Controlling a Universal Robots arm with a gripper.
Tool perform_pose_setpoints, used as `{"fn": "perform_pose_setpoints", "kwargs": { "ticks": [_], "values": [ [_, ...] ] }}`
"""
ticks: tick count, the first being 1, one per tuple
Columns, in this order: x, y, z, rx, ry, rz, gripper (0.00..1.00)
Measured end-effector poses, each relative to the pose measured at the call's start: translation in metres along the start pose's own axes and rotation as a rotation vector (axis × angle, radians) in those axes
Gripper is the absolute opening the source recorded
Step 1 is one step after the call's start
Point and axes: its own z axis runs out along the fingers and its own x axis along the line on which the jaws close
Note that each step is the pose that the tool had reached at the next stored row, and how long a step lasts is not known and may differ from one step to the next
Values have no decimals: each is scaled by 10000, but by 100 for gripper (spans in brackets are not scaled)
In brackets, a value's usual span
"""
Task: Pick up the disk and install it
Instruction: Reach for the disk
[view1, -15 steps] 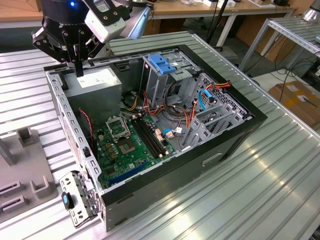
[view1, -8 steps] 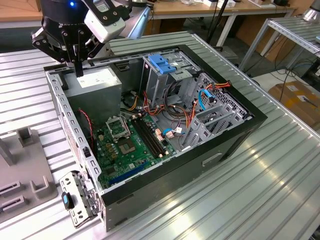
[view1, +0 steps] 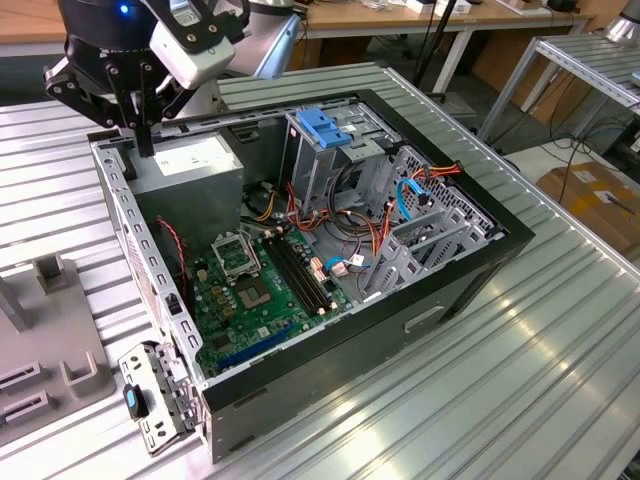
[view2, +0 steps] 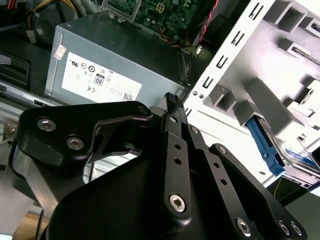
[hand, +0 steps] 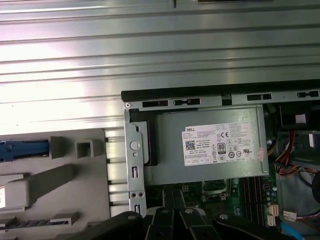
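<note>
Our gripper (view1: 143, 138) hangs at about ten o'clock in the exterior view. It is over the rear corner of the open computer case (view1: 420, 300) and just above the power supply (view1: 190, 170). From the exterior view and the linkage in both wrist views, we judge its jaws to be drawn together. They have hold of nothing.

The disk (view2: 265, 145) is not in the case. In the second wrist view we know it by its bright blue edge and a strip of its face beside that. It rests in the grey holder (view1: 45, 340), which stands on the worktop (view1: 520, 380) just outside the case's rear panel (view1: 130, 250). In the first wrist view the blue edge of the disk (hand: 25, 148) lies on the same holder, well apart from the power supply, with the rear panel between them.

In the exterior view the holder sits at eight o'clock, so from the jaws the disk lies toward seven o'clock, across the rear panel and lower down. We judge that its long axis runs along the worktop's ribs, square to the rear panel. The drive cage (view1: 320, 165) with its blue latch (view1: 325, 125) stands at three o'clock from the jaws, on the side away from the disk. The pick-up has not yet begun.
</note>
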Motion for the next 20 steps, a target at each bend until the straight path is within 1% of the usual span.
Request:
{"fn": "perform_pose_setpoints", "kwargs": {
  "ticks": [1,5,9,11,20],
  "values": [
    [23,-2,0,0,0,0,11],
    [76,-6,-1,0,0,0,11],
    [153,-12,-2,-1,-1,-1,11],
    [174,-13,-2,0,-1,-1,11],
    [308,-24,-4,0,0,-1,11]
  ]
}}
